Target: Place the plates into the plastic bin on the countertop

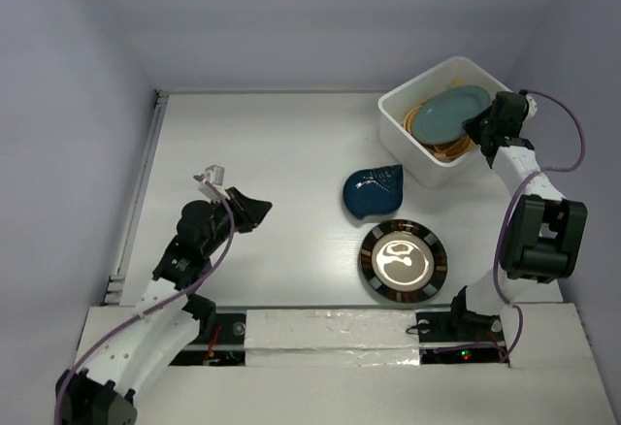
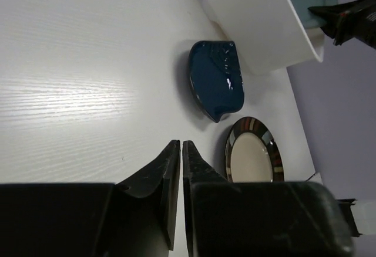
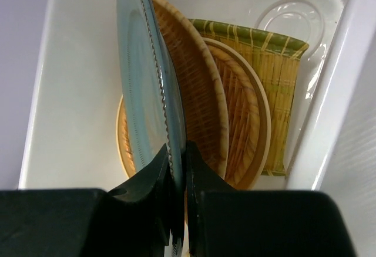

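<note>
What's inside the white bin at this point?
In the plastic bin: a grey-blue plate on edge in the right claw; beside it an orange woven plate, another orange dish and a green-yellow ribbed plate. Anything beneath them is covered.

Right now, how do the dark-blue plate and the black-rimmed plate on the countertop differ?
The dark-blue plate is leaf-shaped and one solid colour; the black-rimmed plate is round with a white centre. The dark-blue plate lies nearer the plastic bin; the black-rimmed plate nearer the arm bases. Both lie flat on the countertop, outside the bin, untouched.
</note>
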Tool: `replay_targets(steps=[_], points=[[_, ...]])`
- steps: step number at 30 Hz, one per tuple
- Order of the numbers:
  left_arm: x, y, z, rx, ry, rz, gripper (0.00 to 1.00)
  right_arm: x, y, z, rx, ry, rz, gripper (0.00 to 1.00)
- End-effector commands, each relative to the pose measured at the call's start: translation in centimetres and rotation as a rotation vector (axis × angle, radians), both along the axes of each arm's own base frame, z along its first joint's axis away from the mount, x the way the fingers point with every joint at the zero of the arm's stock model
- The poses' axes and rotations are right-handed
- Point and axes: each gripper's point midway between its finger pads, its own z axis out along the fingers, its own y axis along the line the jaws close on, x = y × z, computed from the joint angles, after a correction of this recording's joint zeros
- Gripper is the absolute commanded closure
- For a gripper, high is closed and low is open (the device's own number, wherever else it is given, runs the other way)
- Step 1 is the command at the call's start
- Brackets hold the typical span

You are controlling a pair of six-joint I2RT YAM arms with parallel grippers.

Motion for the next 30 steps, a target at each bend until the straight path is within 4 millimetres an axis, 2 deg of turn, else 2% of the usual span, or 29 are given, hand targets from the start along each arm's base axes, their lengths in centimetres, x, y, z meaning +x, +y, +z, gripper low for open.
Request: replay_targets(steps=[1,2,3,4,5,6,7,8,9,10,11,13,14,15,16,17,18,19,20,21,22,23,24,25,26,27,29,30], points=[[1.8,-1.2,0.5,-0.007,-0.049,0.017,0.97,1.5,0.0,6.0,-0.036,-0.170,0.017,0.90],[2.1,-1.7,0.2,0.000,-0.042,0.016,0.98,1.2,-0.1,6.2,-0.048,-0.172,0.013,0.82],[1.8,-2.9,0.0,0.011,-0.038,-0.014,0.98,1.0,-0.2,6.1,-0.055,-0.169,0.008,0.74],[2.4,-3.1,0.5,0.026,-0.050,0.016,0.98,0.5,-0.6,5.4,-0.064,-0.150,-0.010,0.67],[2.3,-4.5,-0.8,0.067,-0.021,-0.014,0.97,0.1,-0.7,5.7,-0.078,-0.153,-0.018,0.55],[2.5,-5.1,-1.0,0.087,-0.015,-0.014,0.95,-0.2,-0.9,5.7,-0.087,-0.152,-0.026,0.48],[3.3,-5.5,-0.3,0.102,-0.033,0.016,0.92,-0.7,-1.2,5.2,-0.100,-0.140,-0.046,0.42],[3.7,-6.1,-1.7,0.146,0.000,0.015,0.85,-1.1,-1.4,5.3,-0.110,-0.140,-0.053,0.29],[3.9,-6.7,-2.0,0.173,0.002,0.005,0.81,-1.4,-1.6,5.3,-0.118,-0.140,-0.062,0.25],[4.1,-7.7,-1.5,0.180,-0.011,-0.005,0.76,-1.8,-1.7,5.9,-0.129,-0.154,-0.071,0.24],[4.5,-8.2,-2.9,0.215,0.018,-0.010,0.68,-2.1,-1.7,5.7,-0.135,-0.147,-0.072,0.20],[5.5,-9.0,-2.6,0.222,0.007,-0.012,0.59,-2.9,-1.9,6.6,-0.142,-0.167,-0.088,0.14],[5.7,-9.7,-3.8,0.249,0.030,-0.026,0.56,-3.4,-1.8,6.1,-0.140,-0.162,-0.092,0.13],[6.0,-9.9,-4.0,0.257,0.034,-0.026,0.50,-3.8,-1.8,6.2,-0.138,-0.172,-0.096,0.09],[6.6,-10.8,-3.4,0.251,0.023,-0.042,0.47,-4.1,-1.7,6.7,-0.135,-0.193,-0.096,0.08],[6.9,-11.3,-4.7,0.273,0.051,-0.056,0.46,-4.8,-1.5,7.8,-0.130,-0.227,-0.099,0.08],[7.2,-11.8,-5.0,0.276,0.058,-0.067,0.46,-5.4,-1.2,6.9,-0.120,-0.221,-0.092,0.07],[7.5,-12.7,-4.4,0.256,0.055,-0.092,0.46,-5.5,-0.5,7.1,-0.103,-0.246,-0.062,0.06],[7.7,-13.3,-5.8,0.270,0.082,-0.107,0.46,-6.1,0.0,7.9,-0.087,-0.275,-0.051,0.06],[8.0,-13.8,-5.9,0.266,0.086,-0.115,0.46,-6.4,0.3,7.9,-0.078,-0.285,-0.042,0.05],[8.2,-14.9,-5.3,0.252,0.079,-0.138,0.45,-6.9,0.8,6.8,-0.064,-0.282,-0.022,0.05],[8.5,-15.3,-6.6,0.268,0.103,-0.143,0.45,-7.4,1.1,6.7,-0.057,-0.293,-0.015,0.05],[8.8,-15.6,-6.8,0.272,0.104,-0.146,0.45,-8.1,1.3,7.4,-0.058,-0.316,-0.011,0.05],[9.0,-15.9,-7.1,0.275,0.111,-0.150,0.45,-8.7,1.5,6.5,-0.054,-0.308,-0.004,0.06],[9.5,-16.7,-7.6,0.276,0.121,-0.165,0.45,-9.1,1.7,6.5,-0.053,-0.315,0.003,0.06],[9.7,-17.1,-7.8,0.276,0.126,-0.171,0.45,-9.7,2.0,7.2,-0.053,-0.340,0.010,0.11],[10.2,-18.2,-8.5,0.282,0.138,-0.186,0.46,-10.6,3.0,6.9,-0.037,-0.357,0.052,0.22],[10.5,-18.5,-8.7,0.282,0.141,-0.186,0.46,-11.0,3.4,7.0,-0.029,-0.371,0.069,0.41]])
